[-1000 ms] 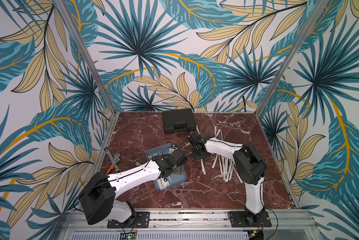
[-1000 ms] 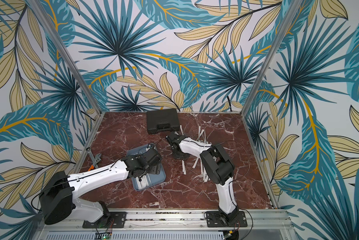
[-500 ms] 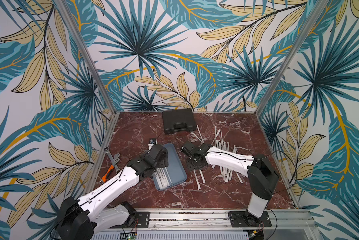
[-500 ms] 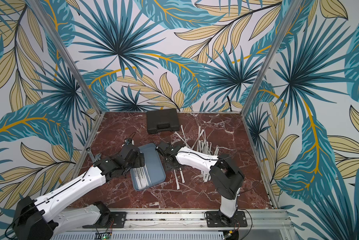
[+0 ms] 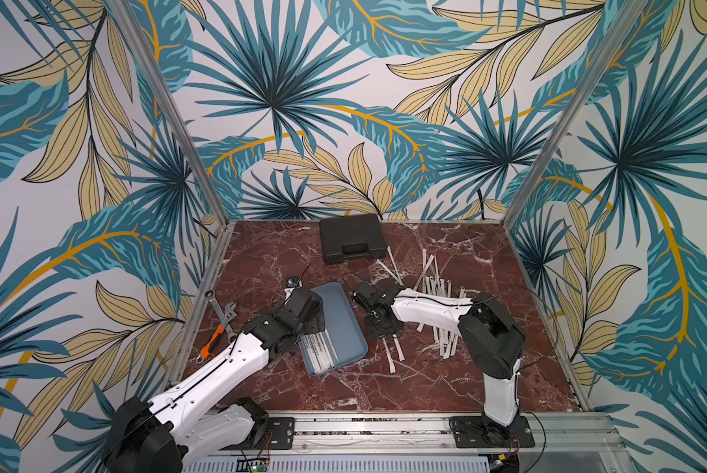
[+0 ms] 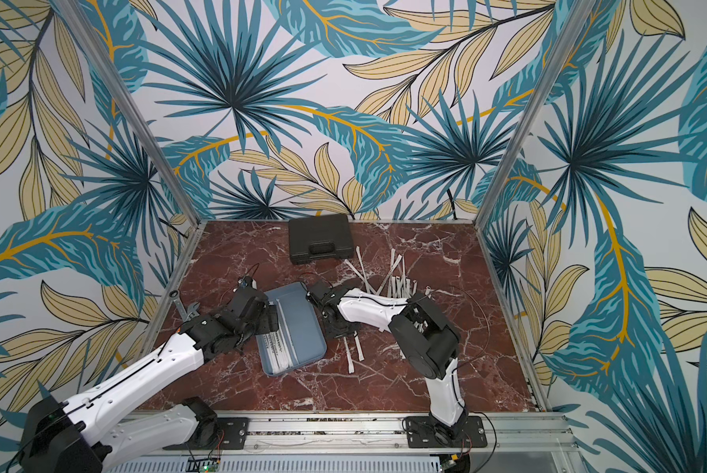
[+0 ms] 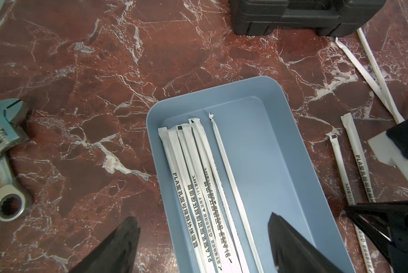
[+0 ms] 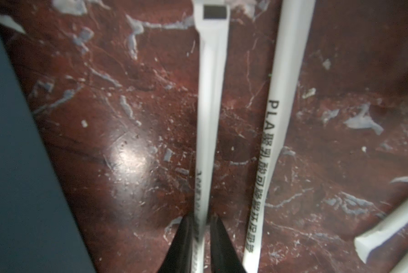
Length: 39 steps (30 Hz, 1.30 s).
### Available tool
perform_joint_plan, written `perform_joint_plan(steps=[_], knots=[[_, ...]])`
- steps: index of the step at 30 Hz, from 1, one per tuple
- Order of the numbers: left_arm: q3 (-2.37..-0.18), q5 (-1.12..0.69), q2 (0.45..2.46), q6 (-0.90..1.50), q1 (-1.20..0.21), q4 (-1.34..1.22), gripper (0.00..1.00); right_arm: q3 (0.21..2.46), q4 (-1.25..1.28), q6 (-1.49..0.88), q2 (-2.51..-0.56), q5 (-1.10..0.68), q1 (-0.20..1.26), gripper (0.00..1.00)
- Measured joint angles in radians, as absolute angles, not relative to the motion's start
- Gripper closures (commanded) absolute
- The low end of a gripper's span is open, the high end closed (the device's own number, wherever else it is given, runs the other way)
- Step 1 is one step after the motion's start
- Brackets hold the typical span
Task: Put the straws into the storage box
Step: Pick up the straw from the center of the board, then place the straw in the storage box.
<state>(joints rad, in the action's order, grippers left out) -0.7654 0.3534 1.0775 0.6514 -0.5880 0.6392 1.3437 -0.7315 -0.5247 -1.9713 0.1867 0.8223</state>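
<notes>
You can read "PLA" plus Chinese print along the straws [image 7: 178, 186]; one in the storage box [image 7: 269, 165] shows "80°C".

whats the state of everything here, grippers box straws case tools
storage box, open-topped, partly filled
straws in box, lying lengthwise, side by side
loose straws, scattered on the table, outside the box
pinched straw, gripped, low along the table
right gripper, shut on pinched straw
left gripper, open, empty, at the box
black hard case, closed
adjustable wrench, lying flat, untouched
ring spanner, lying flat, untouched
</notes>
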Motion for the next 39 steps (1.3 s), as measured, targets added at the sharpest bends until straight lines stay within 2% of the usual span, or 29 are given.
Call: perform_joint_plan(steps=[8, 14, 21, 26, 39], knots=[[-0.762, 0.36, 1.038, 0.643, -0.542, 0.661, 0.1, 1.39, -0.776, -0.514, -1.941, 0.186, 0.834, 0.91], [-0.737, 0.363, 0.966, 0.653, -0.49, 0.67, 0.1, 1.587, -0.785, -0.504, -1.915, 0.133, 0.898, 0.91], [-0.725, 0.358, 0.96, 0.664, -0.489, 0.673, 0.1, 1.763, -0.729, -0.505, -2.091, 0.031, 0.941, 0.91], [-0.723, 0.358, 0.951, 0.666, -0.488, 0.677, 0.1, 1.801, -0.723, -0.504, -2.204, -0.006, 0.944, 0.91], [-0.697, 0.351, 0.948, 0.673, -0.487, 0.675, 0.1, 1.847, -0.723, -0.513, -2.291, -0.047, 0.944, 0.91]])
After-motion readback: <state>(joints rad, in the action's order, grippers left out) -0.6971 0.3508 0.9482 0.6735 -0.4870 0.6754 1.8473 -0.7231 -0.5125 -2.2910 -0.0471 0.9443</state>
